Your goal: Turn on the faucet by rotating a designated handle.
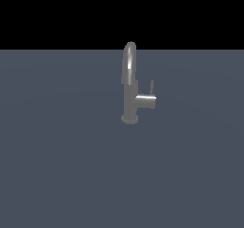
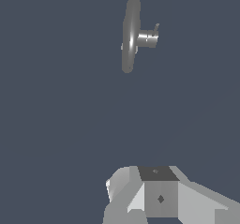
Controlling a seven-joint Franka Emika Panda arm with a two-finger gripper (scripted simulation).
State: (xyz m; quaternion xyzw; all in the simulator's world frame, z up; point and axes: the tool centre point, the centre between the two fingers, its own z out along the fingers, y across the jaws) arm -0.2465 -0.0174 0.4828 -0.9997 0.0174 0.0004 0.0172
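One grey faucet [image 1: 129,86] stands alone on the flat floor [image 1: 57,165]. Its handle [image 1: 147,100] sticks out toward the exterior view's right, with a thin lever [image 1: 152,87] pointing up. We think it is hard, smooth metal, so we should push that lever. We cannot tell if our gripper [image 2: 157,197] is clenched

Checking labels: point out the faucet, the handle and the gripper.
faucet [image 1: 129,65]: exterior view, on the arched spout.
handle [image 1: 147,101]: exterior view, on the horizontal stub.
gripper [image 2: 159,197]: wrist view, on the grey body; fingers not clearly seen.
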